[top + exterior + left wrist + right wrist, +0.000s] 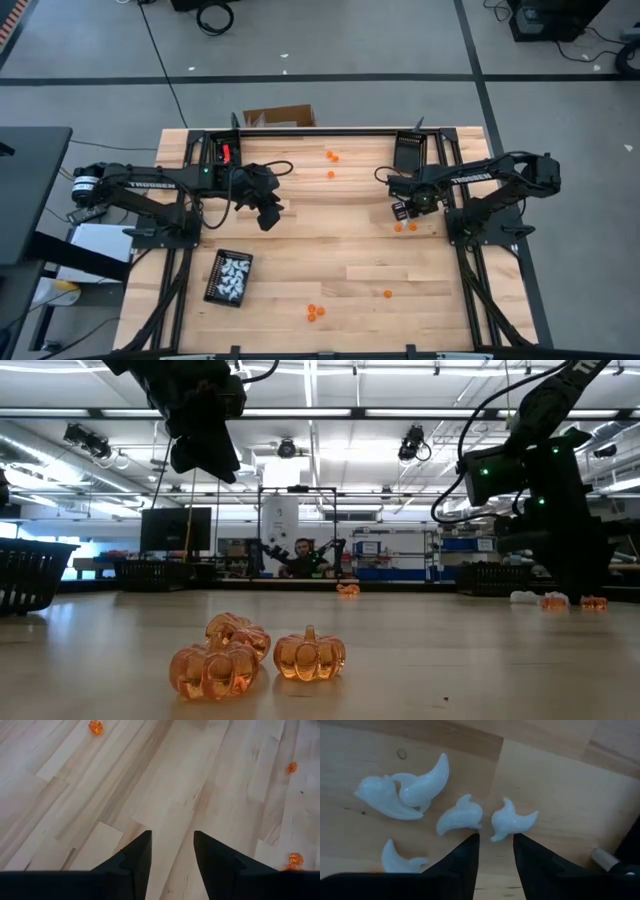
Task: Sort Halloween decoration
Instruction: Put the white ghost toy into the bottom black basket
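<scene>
The right hand (494, 851) hangs low over the table (340, 255), fingers spread with a gap between them and pinching nothing. Just ahead of its tips lie white ghost trinkets (460, 815), five by the look of it, two of them touching. The left hand (171, 851), fingers likewise parted and empty, hovers higher over bare boards. Orange pumpkins (310, 653) sit in a cluster of three near the table's front edge, others scattered about. A black tray (228, 276) near the left arm holds white pieces, seemingly more ghosts.
</scene>
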### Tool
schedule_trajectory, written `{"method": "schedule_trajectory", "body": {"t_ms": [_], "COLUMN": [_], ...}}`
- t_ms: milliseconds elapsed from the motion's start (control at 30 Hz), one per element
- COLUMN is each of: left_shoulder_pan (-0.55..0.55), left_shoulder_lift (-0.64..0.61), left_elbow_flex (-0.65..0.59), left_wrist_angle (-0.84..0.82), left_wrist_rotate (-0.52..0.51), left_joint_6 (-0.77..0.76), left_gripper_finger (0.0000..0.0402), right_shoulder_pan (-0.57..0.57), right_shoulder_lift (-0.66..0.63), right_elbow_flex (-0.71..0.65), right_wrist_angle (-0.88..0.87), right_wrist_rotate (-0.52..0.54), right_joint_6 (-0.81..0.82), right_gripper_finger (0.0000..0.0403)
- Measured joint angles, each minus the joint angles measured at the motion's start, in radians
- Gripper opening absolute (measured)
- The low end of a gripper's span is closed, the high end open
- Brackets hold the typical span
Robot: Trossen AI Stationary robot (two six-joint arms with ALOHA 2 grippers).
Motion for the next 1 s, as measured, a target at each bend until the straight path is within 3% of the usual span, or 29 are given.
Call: {"method": "schedule_trajectory", "body": {"t_ms": [500,833,1000], "left_shoulder_pan": [0.0,0.002,0.021], "left_shoulder_lift": [0.0,0.0,0.0], "left_elbow_flex": [0.0,0.0,0.0], "left_wrist_angle": [-0.003,-0.004,-0.004], "left_wrist_rotate": [0.001,-0.009,-0.012], "left_joint_6": [-0.035,-0.035,-0.048], "left_gripper_finger": [0.0155,0.0155,0.0155], "right_shoulder_pan": [-0.017,-0.078,-0.133], "right_shoulder_lift": [0.005,0.005,0.005], "right_elbow_flex": [0.089,0.089,0.089], "right_wrist_angle": [-0.08,-0.069,-0.041], "right_wrist_rotate": [0.029,0.1,0.086], "right_joint_6": [-0.191,-0.28,-0.371], "right_gripper_finger": [0.0136,0.0185,0.0198]}}
